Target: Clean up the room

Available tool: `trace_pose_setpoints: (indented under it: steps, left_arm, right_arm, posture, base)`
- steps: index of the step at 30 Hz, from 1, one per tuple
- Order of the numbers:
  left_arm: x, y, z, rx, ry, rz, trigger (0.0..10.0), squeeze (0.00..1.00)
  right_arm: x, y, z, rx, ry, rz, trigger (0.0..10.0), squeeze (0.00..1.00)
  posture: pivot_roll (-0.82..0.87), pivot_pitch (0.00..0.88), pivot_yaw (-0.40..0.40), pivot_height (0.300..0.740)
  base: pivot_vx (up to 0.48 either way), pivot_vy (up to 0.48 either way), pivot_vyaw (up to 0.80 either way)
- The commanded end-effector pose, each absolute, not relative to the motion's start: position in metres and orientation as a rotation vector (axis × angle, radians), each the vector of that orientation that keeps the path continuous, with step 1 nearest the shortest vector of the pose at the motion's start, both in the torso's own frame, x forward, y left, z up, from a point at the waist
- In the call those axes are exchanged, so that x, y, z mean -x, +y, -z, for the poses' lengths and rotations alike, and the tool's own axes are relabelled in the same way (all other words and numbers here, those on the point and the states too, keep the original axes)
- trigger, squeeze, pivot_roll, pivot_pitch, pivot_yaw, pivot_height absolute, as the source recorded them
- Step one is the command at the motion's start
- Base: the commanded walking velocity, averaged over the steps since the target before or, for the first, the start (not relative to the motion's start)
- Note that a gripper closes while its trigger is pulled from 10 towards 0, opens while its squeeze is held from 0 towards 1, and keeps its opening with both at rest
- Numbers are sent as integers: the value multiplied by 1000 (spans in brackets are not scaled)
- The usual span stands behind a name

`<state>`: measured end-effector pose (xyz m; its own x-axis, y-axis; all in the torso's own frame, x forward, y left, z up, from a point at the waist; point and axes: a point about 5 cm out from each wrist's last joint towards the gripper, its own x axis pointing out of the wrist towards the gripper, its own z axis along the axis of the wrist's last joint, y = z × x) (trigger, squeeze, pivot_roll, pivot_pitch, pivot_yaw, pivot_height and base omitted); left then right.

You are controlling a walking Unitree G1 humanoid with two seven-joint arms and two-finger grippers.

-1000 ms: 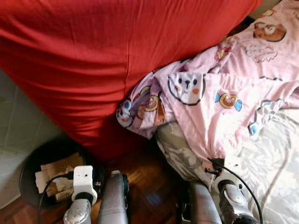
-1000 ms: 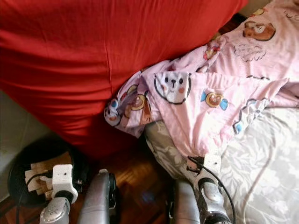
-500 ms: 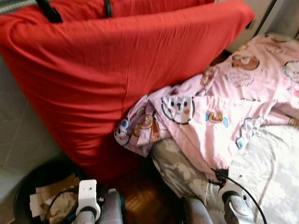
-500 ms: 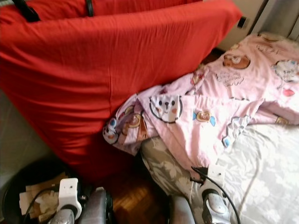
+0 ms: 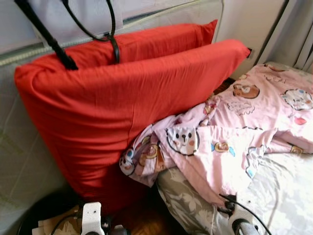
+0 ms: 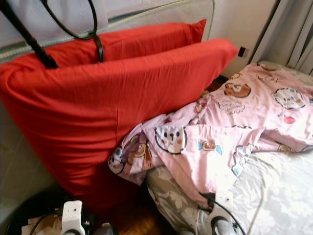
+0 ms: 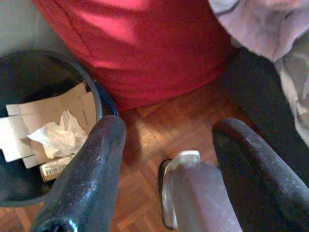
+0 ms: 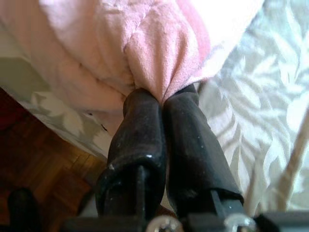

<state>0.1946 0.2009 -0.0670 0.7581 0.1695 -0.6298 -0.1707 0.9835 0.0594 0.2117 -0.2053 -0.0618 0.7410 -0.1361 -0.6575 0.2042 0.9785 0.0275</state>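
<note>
A pink cartoon-print blanket (image 5: 234,122) lies crumpled over the corner of a bed with a grey-white floral sheet (image 5: 288,186). In the right wrist view my right gripper (image 8: 164,99) is shut on a pinched fold of the pink blanket (image 8: 159,53) at the bed's edge. My right wrist (image 5: 238,223) shows at the bottom of the left eye view, below the blanket's hanging corner. My left gripper (image 7: 169,128) hangs open over the wooden floor (image 7: 178,121), with nothing between its fingers.
A big folded red mattress stands on edge against an upright mattress, left of the bed. A black bin (image 7: 99,104) with cardboard and crumpled paper sits on the floor beside the left gripper. Black straps (image 5: 110,34) hang over the red mattress. Curtains (image 5: 298,34) hang at far right.
The camera has tilted up: red mattress and blanket slid down the picture, and more of the upright mattress, wall and curtains came into view. Both wrists sit lower in the frame. The right gripper still holds the blanket.
</note>
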Motion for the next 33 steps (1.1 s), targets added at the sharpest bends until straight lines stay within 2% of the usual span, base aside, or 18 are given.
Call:
trace_pose_setpoints:
  steps: [1, 9, 33]
  left_arm:
    - [-187, 202, 73, 16, 734, -205, 10000, 0]
    - [-175, 203, 81, 18, 815, -229, 10000, 0]
    - [-157, 199, 91, 6, 918, -149, 10000, 0]
  right_arm:
    - [-202, -204, 68, -80, 761, 173, 10000, 0]
    - [-190, -201, 77, -12, 855, 138, 10000, 0]
    - [-188, -199, 78, 1, 853, 144, 10000, 0]
  posture:
    - [-100, 0, -19, 732]
    - [-98, 0, -16, 740]
    - [-130, 0, 20, 740]
  base:
    - [0, 0, 0]
    - [0, 0, 0]
    - [0, 0, 0]
